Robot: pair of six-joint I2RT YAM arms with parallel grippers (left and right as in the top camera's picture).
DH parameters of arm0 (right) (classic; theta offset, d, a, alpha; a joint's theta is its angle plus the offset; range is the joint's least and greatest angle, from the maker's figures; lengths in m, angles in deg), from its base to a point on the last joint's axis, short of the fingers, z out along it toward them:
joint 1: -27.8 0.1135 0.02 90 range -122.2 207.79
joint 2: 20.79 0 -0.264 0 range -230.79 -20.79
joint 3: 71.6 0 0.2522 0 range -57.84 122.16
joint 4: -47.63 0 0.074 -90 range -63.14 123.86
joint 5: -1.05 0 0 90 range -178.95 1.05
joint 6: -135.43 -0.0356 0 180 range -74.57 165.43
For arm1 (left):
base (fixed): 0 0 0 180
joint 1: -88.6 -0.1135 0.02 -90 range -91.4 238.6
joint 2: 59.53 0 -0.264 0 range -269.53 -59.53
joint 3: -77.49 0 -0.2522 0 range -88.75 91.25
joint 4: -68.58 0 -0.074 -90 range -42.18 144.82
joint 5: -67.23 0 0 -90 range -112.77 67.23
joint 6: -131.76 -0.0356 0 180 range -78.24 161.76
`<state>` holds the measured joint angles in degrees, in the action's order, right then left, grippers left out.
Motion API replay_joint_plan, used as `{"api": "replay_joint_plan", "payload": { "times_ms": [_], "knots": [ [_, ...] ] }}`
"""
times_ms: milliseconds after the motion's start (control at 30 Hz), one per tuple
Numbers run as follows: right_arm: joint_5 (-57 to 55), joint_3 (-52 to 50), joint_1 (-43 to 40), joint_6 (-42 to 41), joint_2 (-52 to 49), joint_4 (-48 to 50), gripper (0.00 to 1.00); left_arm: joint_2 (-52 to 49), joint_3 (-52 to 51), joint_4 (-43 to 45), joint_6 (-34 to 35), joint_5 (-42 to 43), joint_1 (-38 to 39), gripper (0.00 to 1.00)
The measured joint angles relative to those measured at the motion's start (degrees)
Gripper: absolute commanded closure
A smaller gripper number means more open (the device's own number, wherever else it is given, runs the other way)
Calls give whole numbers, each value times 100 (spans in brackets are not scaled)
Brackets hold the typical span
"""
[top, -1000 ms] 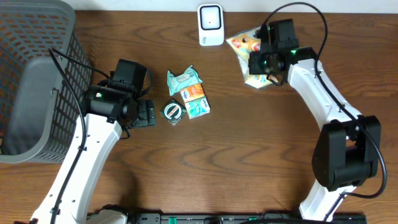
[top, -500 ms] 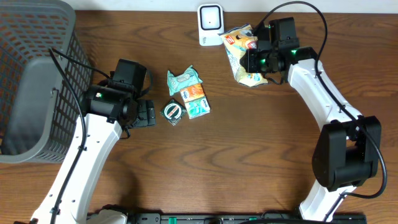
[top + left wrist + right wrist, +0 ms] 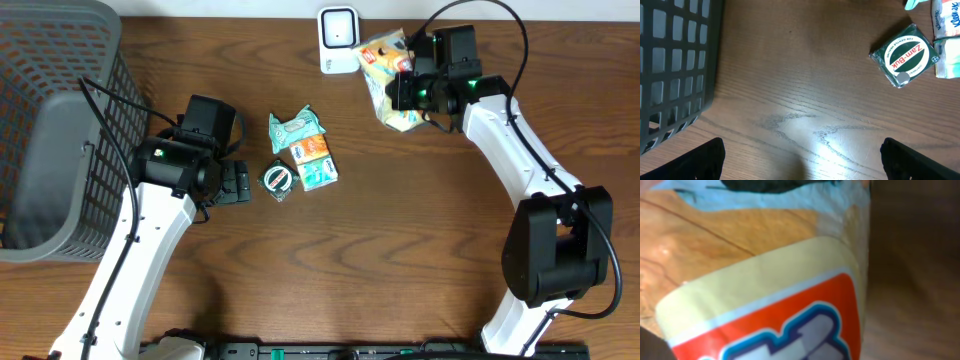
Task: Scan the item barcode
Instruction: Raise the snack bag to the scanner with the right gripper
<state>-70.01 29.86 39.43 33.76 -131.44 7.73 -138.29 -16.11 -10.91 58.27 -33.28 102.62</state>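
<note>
The item, a yellow and orange snack bag (image 3: pixel 384 58), hangs just right of the white scanner (image 3: pixel 339 40) at the table's back edge. My right gripper (image 3: pixel 402 92) is shut on the bag's lower end. In the right wrist view the bag (image 3: pixel 765 280) fills the frame and hides the fingers. No barcode shows in any view. My left gripper (image 3: pixel 236 183) is held well above the table left of a green Zam-Buk tin (image 3: pixel 278 180). It is open, with bare wood between its fingertips (image 3: pixel 700 160). The tin (image 3: pixel 904 55) lies ahead and to the right.
Three small tissue packs (image 3: pixel 308 150) lie in a cluster just right of the tin. A grey mesh basket (image 3: pixel 60 130) fills the left side of the table, and its wall (image 3: pixel 675 65) is close to the left gripper.
My right gripper has carried the snack bag up and to the left, closer to the scanner. The left arm has not moved.
</note>
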Motion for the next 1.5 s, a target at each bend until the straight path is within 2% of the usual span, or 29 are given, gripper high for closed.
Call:
{"api": "replay_joint_plan", "payload": {
  "times_ms": [167,433,533,633,767,933,1167,1500],
  "knots": [
    [-22,-2,190,66,0,1029,99,0,-2,2,0,0,0,2],
    [-245,0,599,155,0,3285,99,0,-4,-4,0,2,0,2],
    [-330,42,608,162,-37,3711,99,0,-4,2,0,-2,0,2],
    [-382,457,608,164,-361,3862,99,0,-4,-2,0,0,0,2],
    [-439,1637,627,223,-1399,4083,99,0,-4,4,0,-2,0,2],
    [-505,2590,697,297,-2540,4391,99,0,-4,2,0,-2,0,2],
    [-573,2708,758,315,-3281,4645,99,0,-4,0,0,-2,0,2],
    [-592,2756,772,315,-3386,4599,99,0,-4,-2,0,0,0,2]
  ]
}}
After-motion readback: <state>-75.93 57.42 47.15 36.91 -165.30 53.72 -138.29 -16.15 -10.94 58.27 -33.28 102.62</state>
